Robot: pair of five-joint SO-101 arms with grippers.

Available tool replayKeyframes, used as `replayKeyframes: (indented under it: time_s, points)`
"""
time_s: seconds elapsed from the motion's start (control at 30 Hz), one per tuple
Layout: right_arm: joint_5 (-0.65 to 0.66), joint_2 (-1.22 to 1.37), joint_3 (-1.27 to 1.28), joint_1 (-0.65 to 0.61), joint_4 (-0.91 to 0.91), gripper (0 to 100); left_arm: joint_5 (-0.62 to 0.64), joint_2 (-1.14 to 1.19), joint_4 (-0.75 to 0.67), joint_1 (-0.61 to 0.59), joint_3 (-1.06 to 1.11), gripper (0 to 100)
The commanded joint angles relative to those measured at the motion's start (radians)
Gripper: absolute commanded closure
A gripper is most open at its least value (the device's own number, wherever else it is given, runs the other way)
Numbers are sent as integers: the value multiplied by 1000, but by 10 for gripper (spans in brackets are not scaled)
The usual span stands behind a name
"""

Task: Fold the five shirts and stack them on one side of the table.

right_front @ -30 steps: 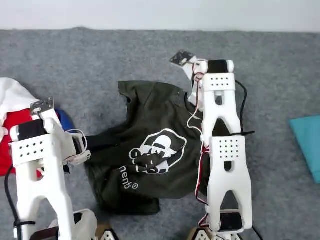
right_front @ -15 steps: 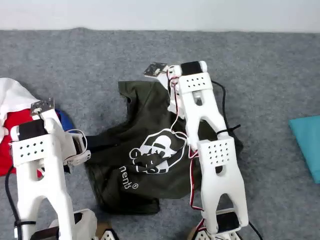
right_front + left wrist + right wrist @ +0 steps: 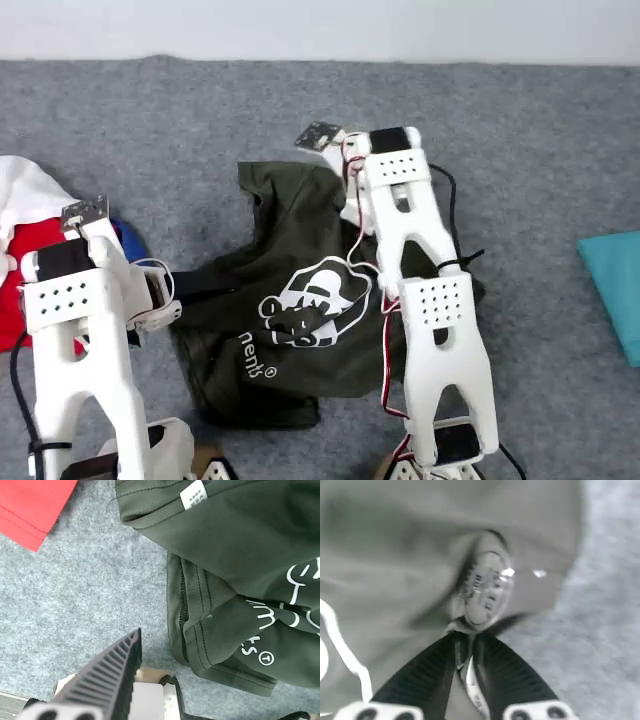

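Dark green shirt (image 3: 300,300): laid crumpled at the middle of the table, its white print (image 3: 315,300) turned up; the hem is doubled under along the edge nearest the arm bases, and one sleeve is drawn out towards the left arm
Sewn label (image 3: 194,494): a small white tag is seen at a seam of the dark green shirt, in the left wrist view
Right gripper (image 3: 465,640): the jaws are pressed together on a pinched ridge of the dark green shirt's cloth
Right arm (image 3: 440,320): stretched forward from its base across the right half of the dark green shirt, the wrist bent down at the shirt's far edge
Left gripper (image 3: 158,298): held low just beside the drawn-out sleeve; it is wide apart
Left arm (image 3: 80,340): kept short and upright near its base, the wrist turned towards the dark green shirt
Red shirt (image 3: 12,290): heaped at the left edge, behind the left arm, with a white shirt (image 3: 25,195) on its far side
Blue cloth (image 3: 130,240): a corner is seen beside the red shirt
Teal shirt (image 3: 612,290): laid flat at the right edge, well apart from the dark green shirt
Table (image 3: 200,110): covered in grey felt
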Motion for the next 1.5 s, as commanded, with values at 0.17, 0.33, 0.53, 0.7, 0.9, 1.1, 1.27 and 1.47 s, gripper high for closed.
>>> replayKeyframes:
  time_s: [0.17,0.33,0.53,0.7,0.9,1.1,1.27,1.47]
  points:
    - [-5,-10,-164,151,-16,990,-5,-31,31,-5,-2,380]
    - [-3,-10,-180,259,-58,990,-5,-31,31,-5,-2,380]
    - [6,-2,-183,326,-74,990,-5,-31,31,-5,-2,380]
    - [103,1,-184,315,1,990,-5,-31,31,-5,-2,380]
    - [110,-2,-219,314,153,990,-5,-31,31,-5,-2,380]
    - [43,-48,-301,321,162,990,-5,-31,31,-5,-2,380]
    - [35,-148,-287,300,163,990,-5,-31,31,-5,-2,380]
    - [40,-303,-144,314,163,990,-6,-31,31,-5,-2,380]
